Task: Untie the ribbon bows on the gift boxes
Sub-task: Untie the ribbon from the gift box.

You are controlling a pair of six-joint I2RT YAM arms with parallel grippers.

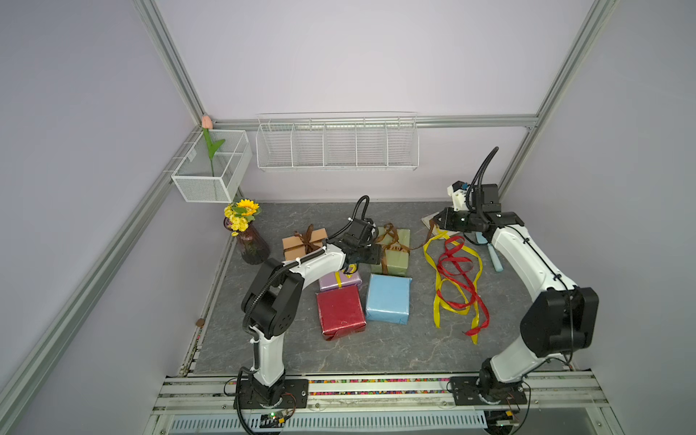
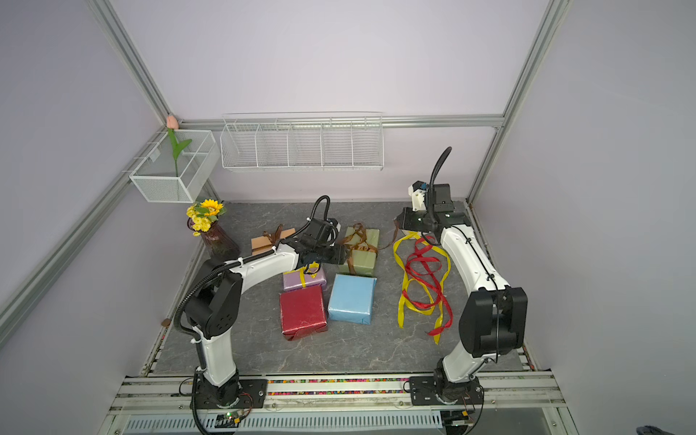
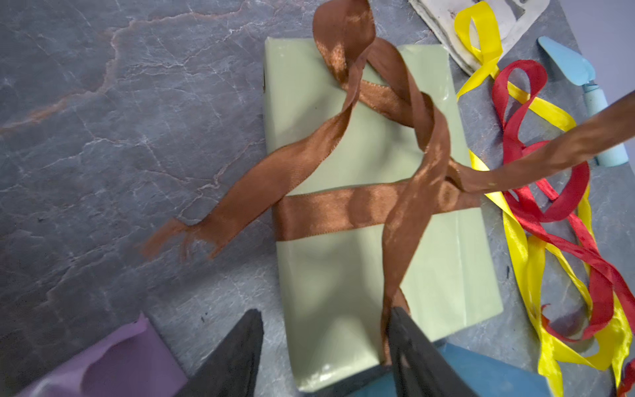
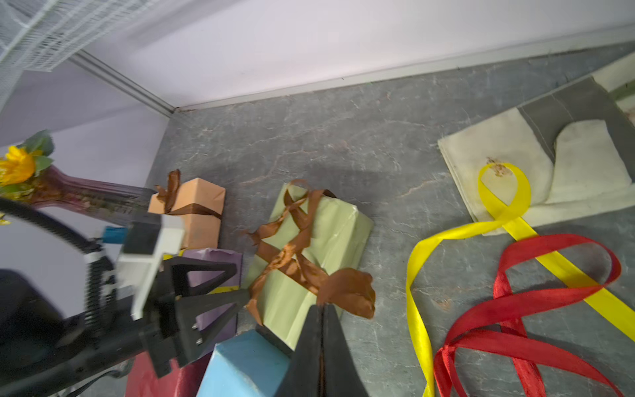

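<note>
My right pincer (image 4: pixel 323 307) is clamped flat. Both black wedge fingers are pressed together on the crumpled tail of the brown ribbon (image 4: pixel 295 254), and the satin strip hangs slack from there back to the knot on the olive box (image 4: pixel 330 233).

My left pincer (image 3: pixel 326 314) stands partly open and grips nothing. It sits at the side of the olive box that faces the lilac box (image 1: pixel 331 280). One pointed finger (image 3: pixel 409 343) sits right against the strand dropping over the box's edge.

On the olive box's glossy, smooth paper I see a flat band across the middle, one twisted loop above it, and a frayed tail trailing onto the counter (image 1: pixel 376 354), which is grey and veined like stone.

Moving outward, the lilac box carries a thin yellow ribbon (image 1: pixel 339 280). Next to it lie the glittery red box (image 1: pixel 341 312) and the light blue box (image 1: pixel 388 303), both bare. The tan box (image 1: pixel 297 244) sits near the back with its brown bow (image 1: pixel 309 237) tied and upright.

Over by my right arm, a loose yellow strip (image 1: pixel 437 297) and a loose red strip (image 1: pixel 457 271) curl over each other on the counter.
</note>
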